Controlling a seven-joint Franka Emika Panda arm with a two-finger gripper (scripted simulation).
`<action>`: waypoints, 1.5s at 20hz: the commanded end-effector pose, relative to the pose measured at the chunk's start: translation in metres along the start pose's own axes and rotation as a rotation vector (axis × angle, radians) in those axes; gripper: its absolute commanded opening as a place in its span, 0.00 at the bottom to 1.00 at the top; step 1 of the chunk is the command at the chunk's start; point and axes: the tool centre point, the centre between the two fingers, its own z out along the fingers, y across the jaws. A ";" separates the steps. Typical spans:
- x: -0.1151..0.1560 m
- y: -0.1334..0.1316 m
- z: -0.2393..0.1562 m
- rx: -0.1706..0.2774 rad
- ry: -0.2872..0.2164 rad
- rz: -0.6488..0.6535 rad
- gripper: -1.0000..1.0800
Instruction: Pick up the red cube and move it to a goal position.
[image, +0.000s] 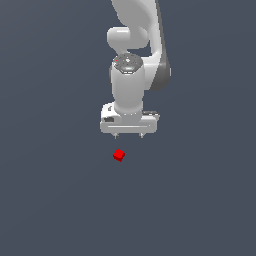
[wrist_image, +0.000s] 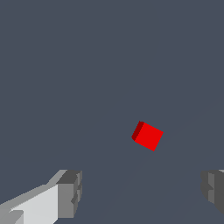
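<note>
The red cube (image: 119, 155) is a tiny bright red block lying on the dark grey floor, turned at an angle. It also shows in the wrist view (wrist_image: 148, 135). My white gripper (image: 128, 135) hangs above the cube, a little to the exterior view's right of it. Its two small fingertips (image: 116, 135) stand well apart, so it is open and holds nothing. In the wrist view the grey pads (wrist_image: 70, 194) frame the gripper (wrist_image: 142, 192), with the cube lying outside the gap, ahead of the pads.
The dark grey floor (image: 50, 200) stretches flat all around with no other objects in view. My white arm (image: 131, 85) rises behind the gripper toward the top of the exterior view.
</note>
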 end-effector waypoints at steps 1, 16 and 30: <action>0.000 0.000 0.000 0.000 0.000 0.000 0.96; 0.002 0.020 0.067 -0.010 -0.008 0.198 0.96; 0.000 0.048 0.157 -0.018 -0.019 0.463 0.96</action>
